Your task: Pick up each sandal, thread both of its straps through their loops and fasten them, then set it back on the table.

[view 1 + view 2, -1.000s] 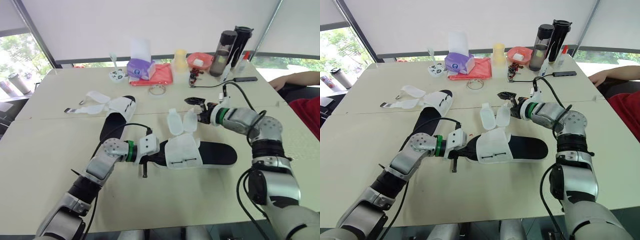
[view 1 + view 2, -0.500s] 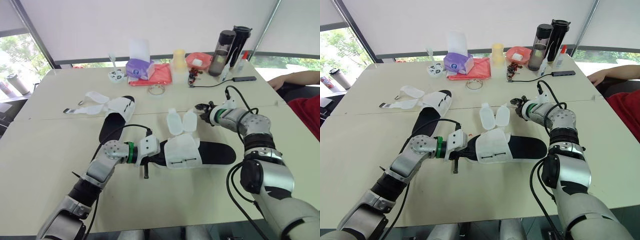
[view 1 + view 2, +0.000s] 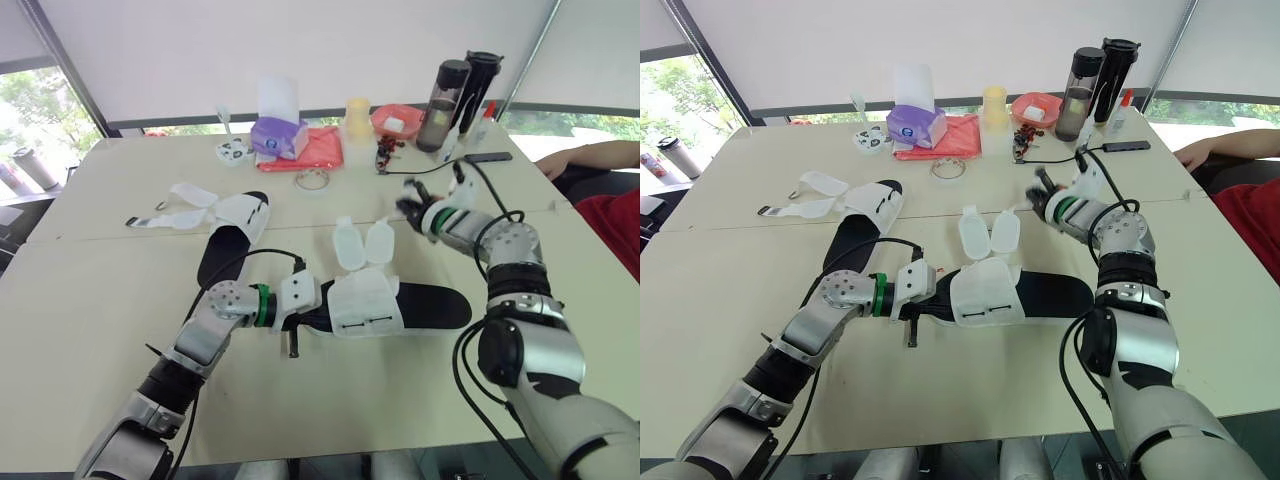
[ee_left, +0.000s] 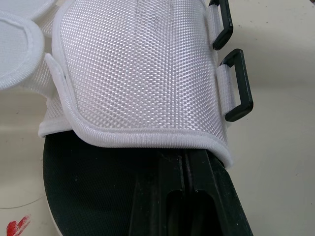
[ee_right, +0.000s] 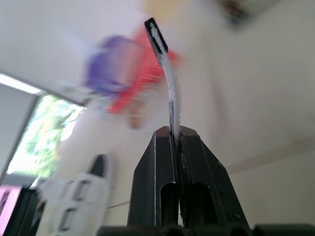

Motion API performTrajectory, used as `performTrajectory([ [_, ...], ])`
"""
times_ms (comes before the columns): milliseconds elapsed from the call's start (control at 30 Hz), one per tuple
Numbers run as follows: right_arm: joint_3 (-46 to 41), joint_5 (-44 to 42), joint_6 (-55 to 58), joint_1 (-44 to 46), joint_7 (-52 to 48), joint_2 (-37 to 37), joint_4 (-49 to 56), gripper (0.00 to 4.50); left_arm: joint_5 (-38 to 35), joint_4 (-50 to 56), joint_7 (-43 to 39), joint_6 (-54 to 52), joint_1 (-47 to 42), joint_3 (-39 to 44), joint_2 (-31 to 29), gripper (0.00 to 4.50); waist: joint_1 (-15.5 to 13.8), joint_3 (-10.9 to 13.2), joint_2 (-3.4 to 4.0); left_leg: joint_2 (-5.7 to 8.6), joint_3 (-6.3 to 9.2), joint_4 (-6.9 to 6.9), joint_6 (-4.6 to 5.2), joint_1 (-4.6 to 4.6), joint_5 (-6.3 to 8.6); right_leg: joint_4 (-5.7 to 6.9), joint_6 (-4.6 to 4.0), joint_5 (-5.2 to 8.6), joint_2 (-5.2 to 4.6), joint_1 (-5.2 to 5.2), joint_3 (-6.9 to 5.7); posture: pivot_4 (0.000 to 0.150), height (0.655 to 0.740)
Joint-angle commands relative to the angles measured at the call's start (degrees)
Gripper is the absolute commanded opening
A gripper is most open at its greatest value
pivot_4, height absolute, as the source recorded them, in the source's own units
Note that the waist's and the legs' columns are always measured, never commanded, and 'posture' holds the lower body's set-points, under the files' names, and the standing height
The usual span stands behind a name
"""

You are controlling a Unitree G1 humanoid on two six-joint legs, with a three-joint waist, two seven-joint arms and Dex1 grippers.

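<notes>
The near sandal [image 3: 420,305], a black sole with a white mesh upper [image 4: 142,73], lies mid-table. My left gripper [image 3: 318,316] is shut with its fingertips tucked under the upper, just below the two black loops [image 4: 237,83]. Its two white straps [image 3: 350,245] stand up behind the upper. My right gripper [image 3: 406,207] hovers just right of them. It is shut on a thin white strap end [image 5: 170,83] with a black tip, seen edge-on between the fingers [image 5: 192,172]. The second sandal [image 3: 225,235] lies farther left with its straps [image 3: 185,205] spread open on the table.
At the far side stand a purple tissue box [image 3: 280,135] on a red cloth [image 3: 322,152], a yellow cup [image 3: 360,118], a red bowl [image 3: 400,120] and two dark bottles [image 3: 448,90]. A black cable [image 3: 440,165] runs there. A person's arm [image 3: 590,155] rests at the right edge.
My right gripper went from open to shut, closing on the strap end, and has moved and turned a little. The left gripper and the sandal have stayed put.
</notes>
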State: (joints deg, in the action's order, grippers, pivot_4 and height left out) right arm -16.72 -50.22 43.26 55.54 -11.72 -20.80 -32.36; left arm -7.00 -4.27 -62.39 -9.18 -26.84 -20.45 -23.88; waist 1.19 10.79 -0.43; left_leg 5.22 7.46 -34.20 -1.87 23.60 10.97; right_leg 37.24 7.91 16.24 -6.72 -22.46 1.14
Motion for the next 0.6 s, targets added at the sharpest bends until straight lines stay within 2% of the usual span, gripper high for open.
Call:
performTrajectory([
  [33, 6.12, 3.21, -6.35, -5.79, -16.48, -1.72, 18.44, 0.02, 0.1, 0.02, -0.64, -0.04, 0.87, -1.16, 0.5, 0.0, -0.27, -0.01, -0.02, 0.01, 0.06, 0.01, 0.0, 0.0, 0.0, -0.02, 0.01, 0.0, 0.0, 0.02, -0.04, 0.15, 0.74],
  [100, 9.35, 4.42, -8.71, -10.33, -24.43, -3.24, 26.78, 0.02, 0.03, -0.18, -0.84, -0.06, 0.84, -1.05, 0.57, 0.0, -0.24, -0.01, -0.02, 0.01, 0.08, 0.0, 0.0, 0.0, 0.01, -0.02, 0.03, 0.01, 0.01, 0.04, -0.05, 0.15, 0.74],
  [233, 18.41, 11.93, -18.79, -23.62, -41.68, -10.88, 43.87, 0.02, -0.38, -0.35, -1.15, -0.54, 0.9, -0.76, 0.56, 0.0, -0.42, -0.01, -0.04, 0.04, 0.11, -0.01, -0.02, 0.01, 0.01, -0.06, 0.06, 0.01, -0.01, 0.06, -0.06, 0.15, 0.74],
  [433, 16.7, 11.14, -18.71, -37.18, -45.74, -16.95, 57.09, 0.02, -0.9, 0.13, -1.57, -1.26, 1.73, -0.31, -0.07, 0.0, -0.37, 0.0, -0.08, 0.01, 0.09, -0.03, -0.03, 0.0, 0.03, -0.09, 0.07, 0.03, -0.05, 0.06, -0.04, 0.15, 0.74],
  [533, 18.01, 15.53, -21.99, -44.14, -49.49, -21.75, 60.36, 1.0, -1.13, 0.21, -1.7, -1.53, 1.91, -0.24, -0.1, 0.0, -0.68, -0.02, -0.14, -0.02, 0.1, -0.05, -0.04, -0.01, 0.03, -0.17, 0.07, 0.04, -0.05, 0.11, -0.05, 0.15, 0.74],
  [567, 18.11, 16.09, -22.77, -45.44, -49.63, -22.06, 60.75, 1.4, -1.23, 0.23, -1.74, -1.67, 1.89, -0.21, -0.04, 0.0, -0.67, -0.02, -0.16, -0.02, 0.12, -0.05, -0.04, -0.01, 0.03, -0.19, 0.07, 0.05, -0.05, 0.15, -0.08, 0.15, 0.74],
  [600, 18.08, 16.27, -23.15, -46.13, -49.51, -22.01, 60.97, 2.01, -1.3, 0.23, -1.8, -1.74, 1.9, -0.15, -0.03, 0.0, -0.67, -0.02, -0.16, -0.01, 0.11, -0.05, -0.04, 0.0, 0.04, -0.24, 0.06, 0.04, -0.06, 0.14, -0.08, 0.15, 0.74],
])
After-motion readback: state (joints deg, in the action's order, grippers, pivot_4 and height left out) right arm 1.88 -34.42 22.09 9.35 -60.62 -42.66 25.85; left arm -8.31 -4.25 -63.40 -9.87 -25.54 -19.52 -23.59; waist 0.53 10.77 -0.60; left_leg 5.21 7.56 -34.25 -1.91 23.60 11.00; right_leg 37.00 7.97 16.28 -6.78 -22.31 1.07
